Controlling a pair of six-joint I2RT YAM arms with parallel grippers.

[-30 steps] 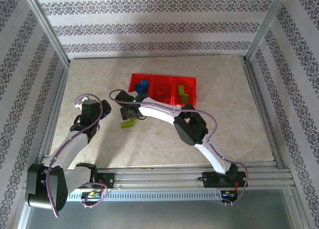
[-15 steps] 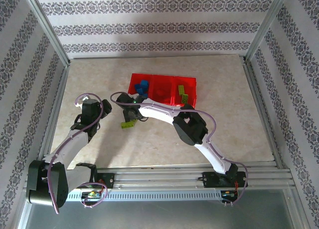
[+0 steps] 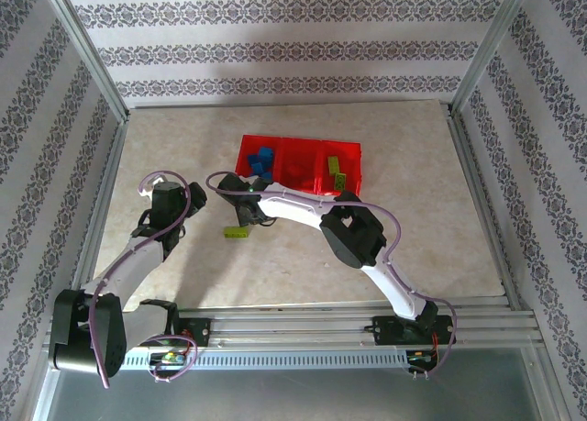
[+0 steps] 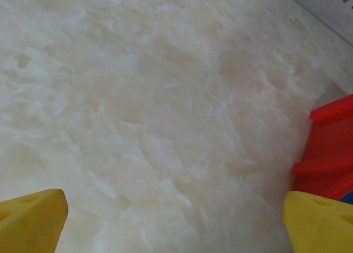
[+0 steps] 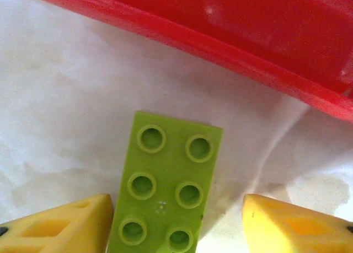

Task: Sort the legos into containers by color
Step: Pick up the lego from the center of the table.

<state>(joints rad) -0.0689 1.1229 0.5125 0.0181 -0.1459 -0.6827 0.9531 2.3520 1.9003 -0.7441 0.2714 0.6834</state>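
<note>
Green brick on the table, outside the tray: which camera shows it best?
The right wrist camera: the green brick lies close up, studs facing the lens, its colour and shape clear. The top camera shows it only as a small patch beside the right arm.

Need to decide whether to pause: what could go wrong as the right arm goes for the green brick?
The green lego sits off-centre in the open right claw, close against one finger, so closing may shove or twist it. The tray wall is just beyond; a low carry could clip it.
</note>
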